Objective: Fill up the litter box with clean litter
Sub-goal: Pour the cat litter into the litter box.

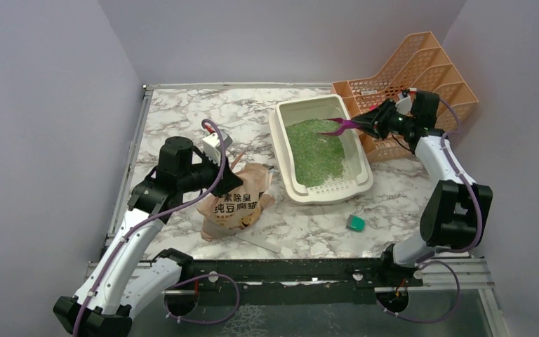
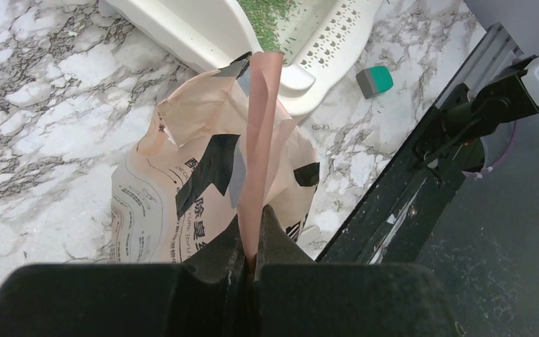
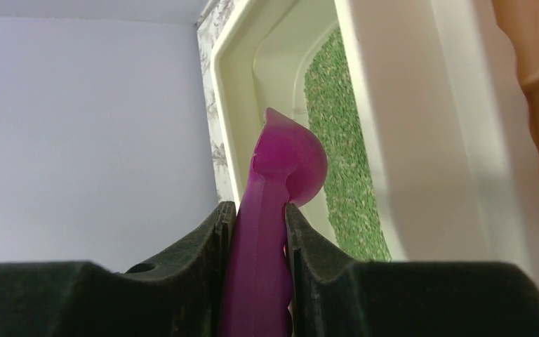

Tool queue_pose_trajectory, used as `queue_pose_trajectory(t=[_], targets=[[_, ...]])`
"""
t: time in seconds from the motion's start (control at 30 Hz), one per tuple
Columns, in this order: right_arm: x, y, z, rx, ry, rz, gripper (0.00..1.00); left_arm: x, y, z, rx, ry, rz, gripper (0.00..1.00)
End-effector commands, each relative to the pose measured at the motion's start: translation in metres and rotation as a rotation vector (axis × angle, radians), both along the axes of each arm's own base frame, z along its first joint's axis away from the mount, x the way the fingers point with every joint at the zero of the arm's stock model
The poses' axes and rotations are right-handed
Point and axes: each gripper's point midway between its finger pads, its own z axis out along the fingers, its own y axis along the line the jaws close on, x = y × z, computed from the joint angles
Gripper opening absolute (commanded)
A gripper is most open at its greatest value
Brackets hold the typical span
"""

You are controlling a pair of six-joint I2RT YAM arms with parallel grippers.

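Left gripper (image 2: 253, 246) is pinching the top edge of the paper bag (image 2: 203, 161). Right gripper (image 3: 258, 221) is clamping the magenta scoop (image 3: 291, 165) over the litter box (image 1: 309, 104), which is sitting back-right beside the orange rack (image 1: 421, 70), green litter (image 1: 316, 151) inside.

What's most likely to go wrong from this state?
1. The left gripper pinches only a thin flap of the paper bag; a lift may tear it or let it slip.
2. The right gripper holds the scoop over the litter; raking could flick granules over the litter box rim.
3. The right wrist sits close to the orange rack; a swing may bump it.
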Motion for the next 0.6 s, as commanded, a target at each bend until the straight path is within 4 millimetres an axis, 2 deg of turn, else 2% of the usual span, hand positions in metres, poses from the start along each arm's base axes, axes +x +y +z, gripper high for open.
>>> queue_pose_trajectory(t=[0.0,0.2,0.37,0.57], targets=[[0.035,0.017,0.014,-0.033,-0.077,0.005,0.01,0.009,-0.012,0.038,-0.078,-0.113,-0.038,0.00],[0.057,0.031,0.016,-0.050,-0.105,0.009,0.01,0.011,-0.007,0.036,-0.044,-0.121,-0.027,0.00],[0.065,0.051,0.008,-0.065,-0.099,0.043,0.01,0.013,-0.006,0.037,-0.040,-0.111,-0.008,0.00],[0.076,0.052,0.000,-0.049,-0.091,0.032,0.01,0.016,-0.007,0.040,-0.041,-0.098,0.000,0.00]])
